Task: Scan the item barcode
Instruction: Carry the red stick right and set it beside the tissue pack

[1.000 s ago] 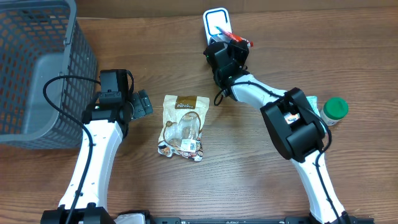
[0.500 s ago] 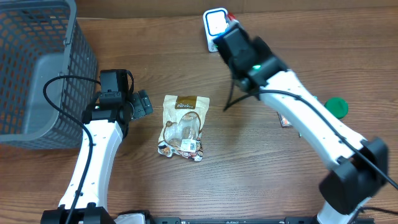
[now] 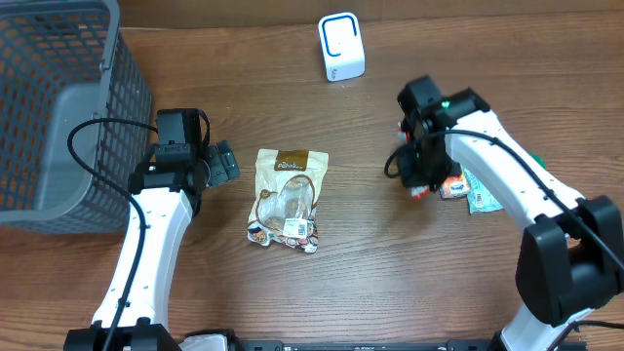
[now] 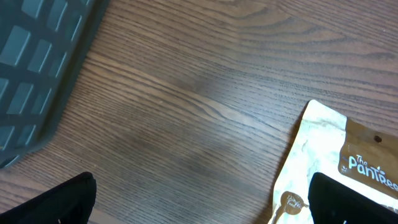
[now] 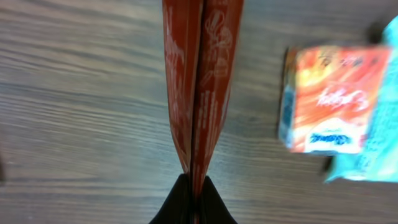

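My right gripper is shut on a flat red packet, which the right wrist view shows edge-on, standing up from the closed fingertips above the wood. The white barcode scanner stands at the back of the table, well apart from that packet. On the left of the table my left gripper is open and holds nothing. Its right fingertip hangs just left of a beige snack pouch lying flat mid-table.
A grey mesh basket fills the back left corner. An orange packet and a teal packet lie on the table just right of my right gripper. My right arm crosses the right side of the table.
My right arm has swung away from the scanner at the back and come down to the middle right, still gripping the red packet. The left arm and the pouch have not moved.
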